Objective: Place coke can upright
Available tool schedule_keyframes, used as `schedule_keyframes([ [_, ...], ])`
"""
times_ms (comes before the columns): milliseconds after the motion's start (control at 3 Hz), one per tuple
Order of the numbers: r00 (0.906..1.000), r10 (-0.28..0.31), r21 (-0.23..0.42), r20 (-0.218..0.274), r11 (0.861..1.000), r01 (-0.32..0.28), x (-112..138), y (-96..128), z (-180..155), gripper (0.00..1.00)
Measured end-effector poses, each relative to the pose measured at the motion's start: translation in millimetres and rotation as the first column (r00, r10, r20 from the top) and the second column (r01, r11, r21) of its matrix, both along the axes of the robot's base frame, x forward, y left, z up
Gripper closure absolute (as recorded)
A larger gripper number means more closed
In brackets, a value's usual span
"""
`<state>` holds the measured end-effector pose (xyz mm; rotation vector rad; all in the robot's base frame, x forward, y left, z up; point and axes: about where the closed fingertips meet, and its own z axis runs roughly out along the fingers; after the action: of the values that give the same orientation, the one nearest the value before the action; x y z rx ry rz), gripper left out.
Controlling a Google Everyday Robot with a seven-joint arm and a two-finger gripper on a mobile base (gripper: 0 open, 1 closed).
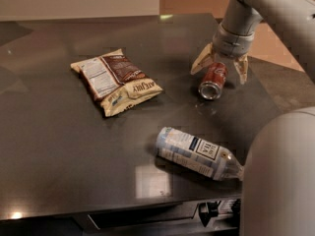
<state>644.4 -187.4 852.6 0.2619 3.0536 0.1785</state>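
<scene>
- One coke can lies on its side on the table, between the pincer's fingers.
- Pincer spread wide, straddling the can's far end; contact unclear.

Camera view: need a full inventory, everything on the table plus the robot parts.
coke can: 1, red with silver end, lying on its side at the table's right rear
snack bag: 1, brown and cream, lying flat left of centre
plastic bottle: 1, clear with a white and dark label, on its side near the front edge
table: 1, dark grey and glossy, fills most of the view
gripper: 1, beige fingers, open, one finger on each side of the coke can's far end
arm: 1, grey, coming in from the upper right
rounded robot part: 1, grey, lower right foreground
</scene>
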Motion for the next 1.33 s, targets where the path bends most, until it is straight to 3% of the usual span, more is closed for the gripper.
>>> schedule_keyframes([
  [667,0.9987,-0.038,-0.03,-0.035,0.999,0.037,12.9,1.8,-15.2,0.64],
  [1000,1.0,-0.007,-0.045,-0.004,0.999,0.007,18.5,4.4,-6.9,0.87],
  [1333,0.9927,0.08,-0.059,0.09,0.995,-0.075,24.2,4.0,14.0,1.0],
])
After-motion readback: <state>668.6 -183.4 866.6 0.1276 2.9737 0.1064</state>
